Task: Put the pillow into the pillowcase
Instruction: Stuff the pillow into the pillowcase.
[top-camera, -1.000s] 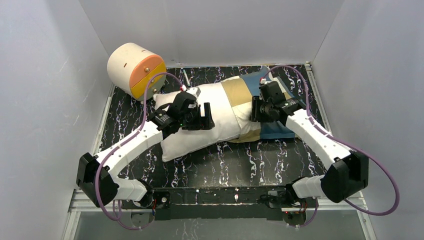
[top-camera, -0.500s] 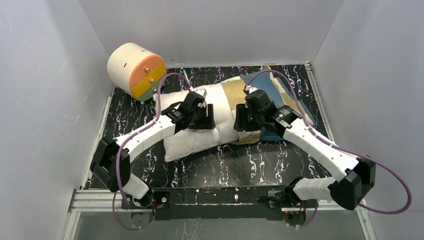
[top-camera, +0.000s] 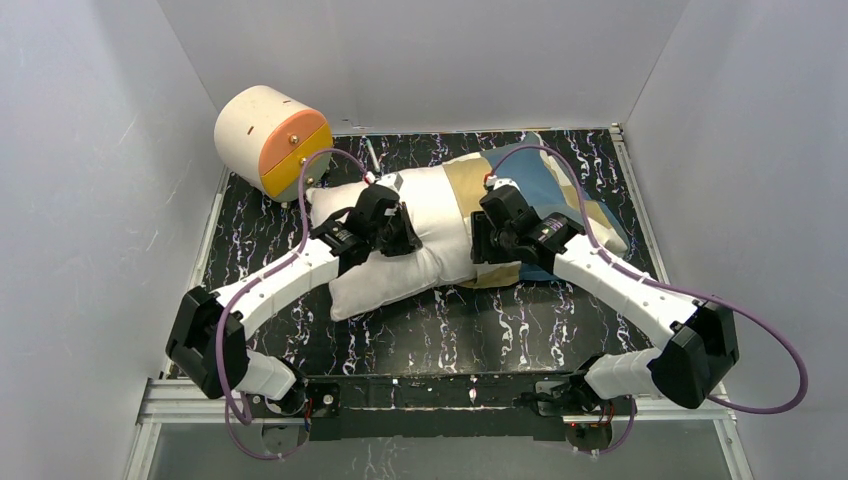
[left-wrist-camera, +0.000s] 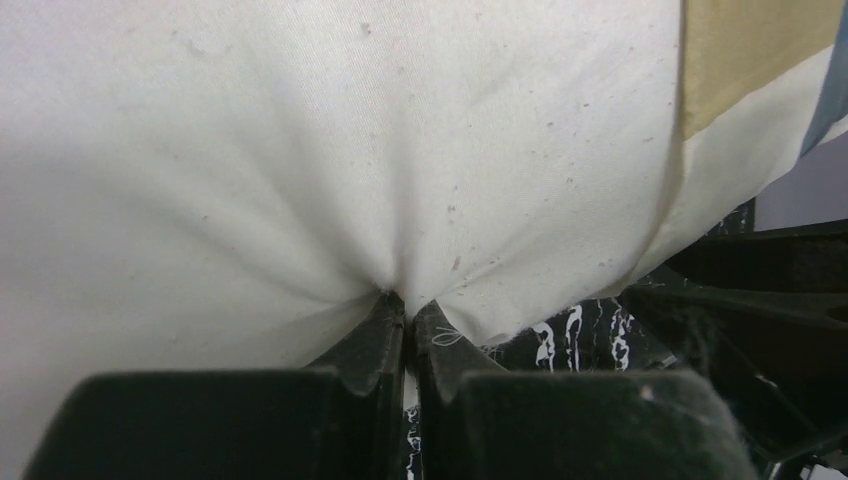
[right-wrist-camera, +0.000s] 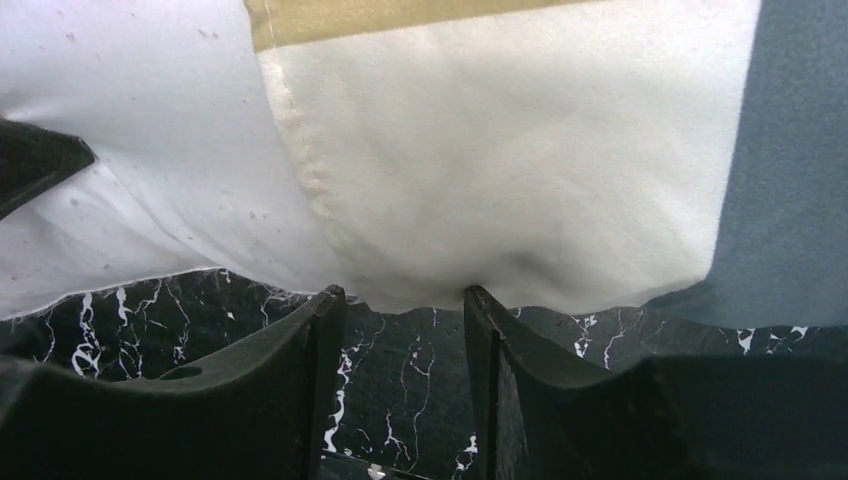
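Pillow (top-camera: 432, 215) is lying across the table (top-camera: 480, 325), directly under and ahead of the left claw (top-camera: 405, 240). The end of it away from that claw's arm is sitting inside the pillowcase (top-camera: 545, 180). The pillowcase is spreading out beneath and beyond the right claw (top-camera: 478, 245).

The left claw is pressing into the pillow's near side. Its fingers are closed tight together, pinching a small fold of the white fabric. In the left wrist view, creases are fanning out from the pinch across the plump cloth ahead. A tan and cream corner of the pillowcase is showing off to the upper right of the tips.

The right claw is standing with its jaws partly apart and nothing clamped between them. Its two tips are meeting the near edge of the pillowcase's cream block, and bare table is showing in the gap between the fingers. Just left of those tips, the pillowcase's stitched hem is running over the white pillow. To the right a blue block is lying, and farther ahead a tan one.

The two claws are working close together, one on each side of that hem. A cream-and-orange cylinder (top-camera: 270, 135) is sitting well ahead and left of the left claw, near the pillow's far corner.
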